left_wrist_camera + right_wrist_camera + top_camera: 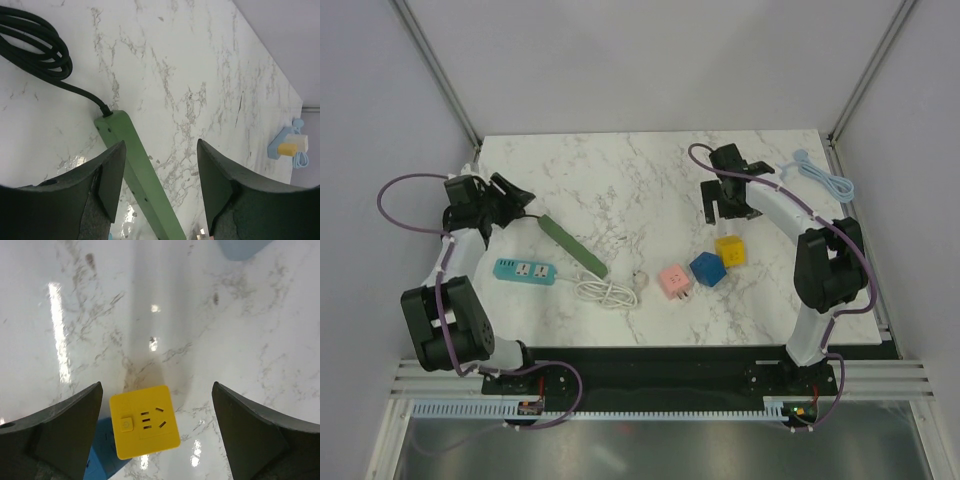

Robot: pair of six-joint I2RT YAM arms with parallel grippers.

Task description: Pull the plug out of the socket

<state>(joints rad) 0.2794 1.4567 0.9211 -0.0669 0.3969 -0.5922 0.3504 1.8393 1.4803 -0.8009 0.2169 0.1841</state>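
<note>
Status check, near edge to far edge of the surface [620, 170].

Near edge, left of centre: teal power strip [524, 271] lies flat, nothing seen plugged into its face. Just right of it is a white cable coil [605, 292], and at the coil's end the white plug [641, 281] lies loose on the marble. It sits close beside the pink cube socket [675, 280] but apart from it, seated in nothing.

One row back, right of centre: blue cube socket [708, 268], then yellow cube socket [730, 250]. In the right wrist view the yellow cube's top face shows bare slots, nothing inserted.

Left of centre: green power strip [573, 245] lies diagonally. Its black cord [35, 45] is coiled toward the left edge.

Left pincer [510, 195]: released, jaws apart and holding nothing. In its wrist view it hangs over the cord end of the green strip without touching it.

Right pincer [723, 212]: released, jaws spread wide, empty, poised above the yellow cube.

Far right corner: light-blue cable bundle [825, 178], right beside a light-blue socket.

Judgement: a yellow and a white plug can be seen seated in the light-blue socket at the far right, and both pincers are let go. The pull therefore looks still to be done, on a plug in the light-blue socket, though which one cannot be told from these views. Probably the right pincer has still to grip a plug and pull it off. The far side faces of the cubes are hidden, so a connection there cannot be ruled out.
</note>
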